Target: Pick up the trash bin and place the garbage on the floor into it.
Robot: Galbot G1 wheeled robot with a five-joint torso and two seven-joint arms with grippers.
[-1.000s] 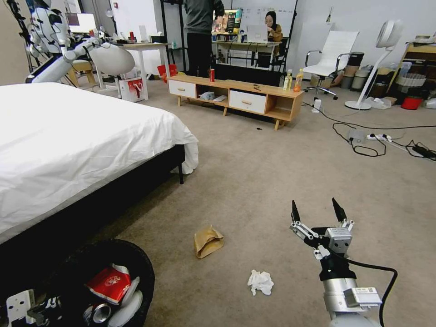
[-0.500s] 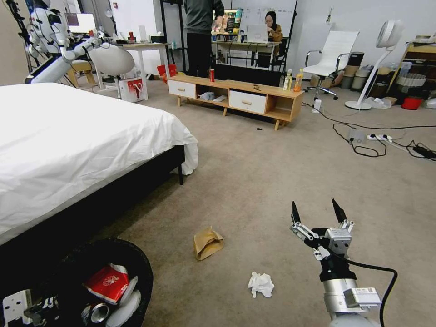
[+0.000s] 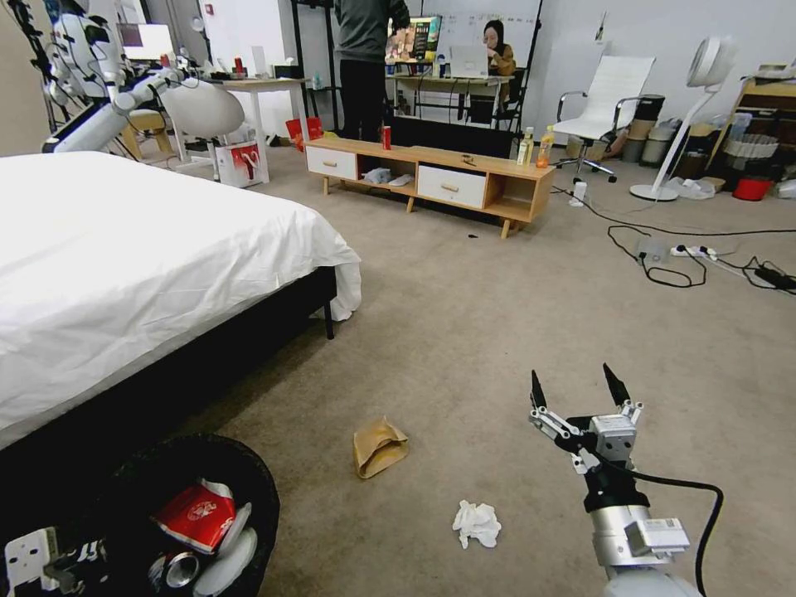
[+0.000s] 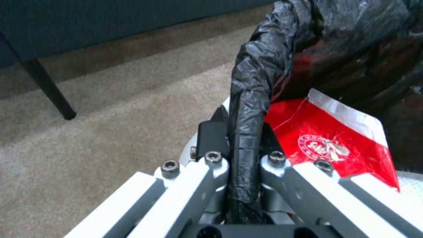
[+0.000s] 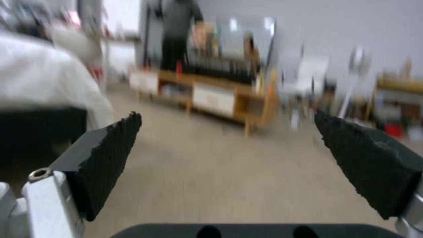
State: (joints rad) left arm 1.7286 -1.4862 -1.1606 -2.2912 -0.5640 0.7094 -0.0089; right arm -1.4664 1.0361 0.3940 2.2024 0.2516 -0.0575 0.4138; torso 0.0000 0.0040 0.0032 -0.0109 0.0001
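Carpet holds tissue point(image 3: 476, 523); left end effector point(image 4: 241, 138) grips trash bin point(image 3: 249, 477).

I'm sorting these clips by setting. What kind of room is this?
Probably a robotics lab staged as a bedroom: a bed with white sheets and a low wooden TV cabinet stand on carpet, while another robot, office desks and loose power cables fill the back.
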